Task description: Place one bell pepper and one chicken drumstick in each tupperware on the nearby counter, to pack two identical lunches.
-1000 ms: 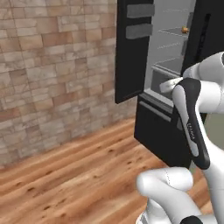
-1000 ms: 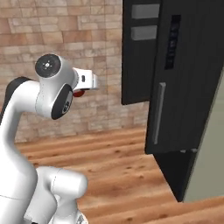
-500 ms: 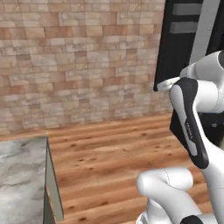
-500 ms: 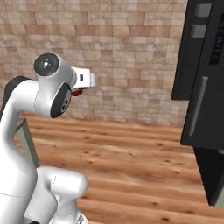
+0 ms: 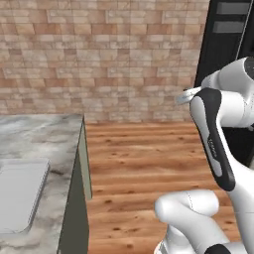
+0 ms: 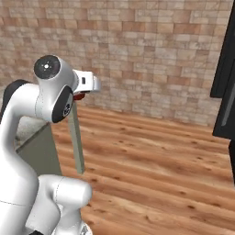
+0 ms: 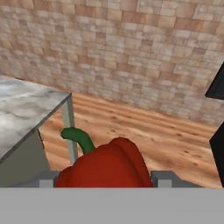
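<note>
Bell pepper (image 7: 107, 164) gripped in the claw (image 7: 105, 177), counter (image 7: 22, 109) to its left

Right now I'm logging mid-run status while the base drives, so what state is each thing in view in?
Glossy red bell pepper with green stem: held between the gripper's fingers, off any surface.
Gripper: shut on the bell pepper.
Grey-white marbled stone counter: bare at the corner nearest the brick wall.
Light grey rectangular tupperware: lying flat on the counter, nothing on it.
</note>
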